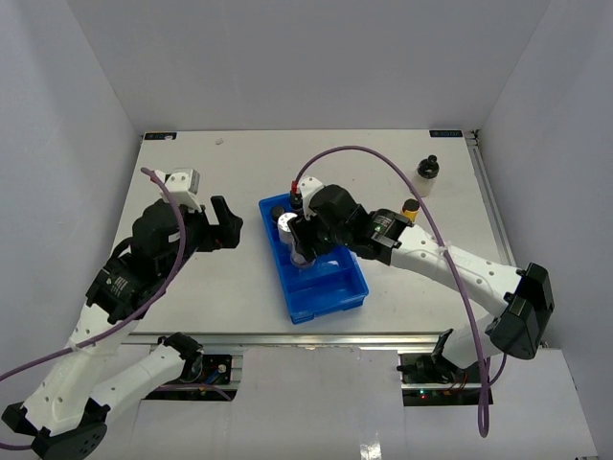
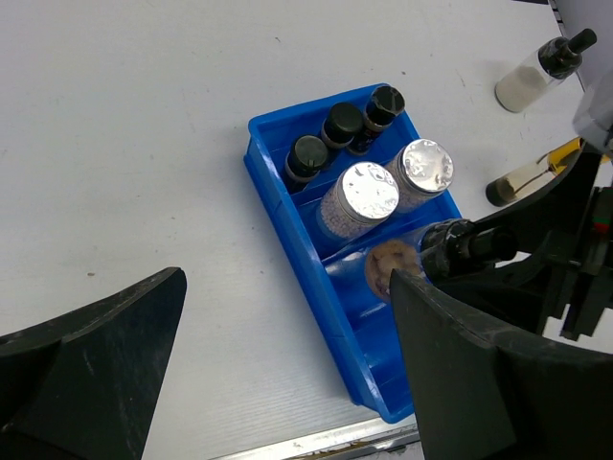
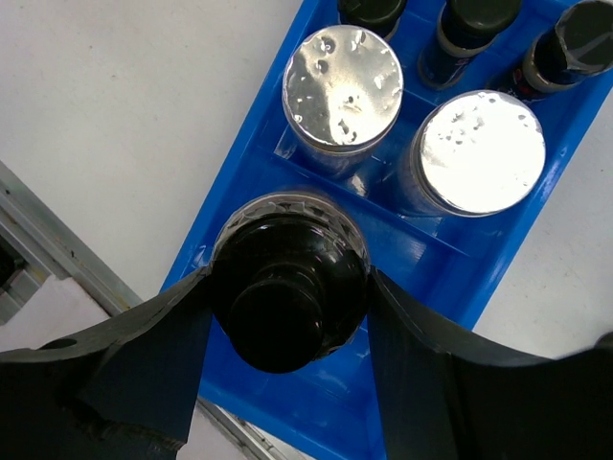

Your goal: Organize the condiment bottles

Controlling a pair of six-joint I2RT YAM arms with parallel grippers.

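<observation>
The right gripper (image 3: 289,280) is clamped on a black-capped jar (image 3: 287,307), one finger on each side just under the cap. It holds the jar over the blue tray (image 1: 330,285), above the compartment just nearer than the one with the two silver-lidded jars (image 2: 369,192). The jar's base is clear of the tray floor. Three dark spice jars (image 2: 342,123) fill the far row. A whitish bottle (image 1: 428,172) and a yellow bottle (image 1: 409,208) stand outside on the table (image 1: 239,287), to the right of the tray and apart from each other. The left gripper (image 1: 228,224) hangs left of the tray, spread wide and carrying nothing. These bottles look small, rigid and light, probably glass or hard plastic, so they should not give under the fingers, but their smooth round walls could slip or twist in a loose pinch. The safest hold looks like the neck or shoulder just below the cap (the cap's lip would stop a slide), with the fingers square across the widest part. The two outside bottles are narrow and tall, so a sideways nudge could tip them.
</observation>
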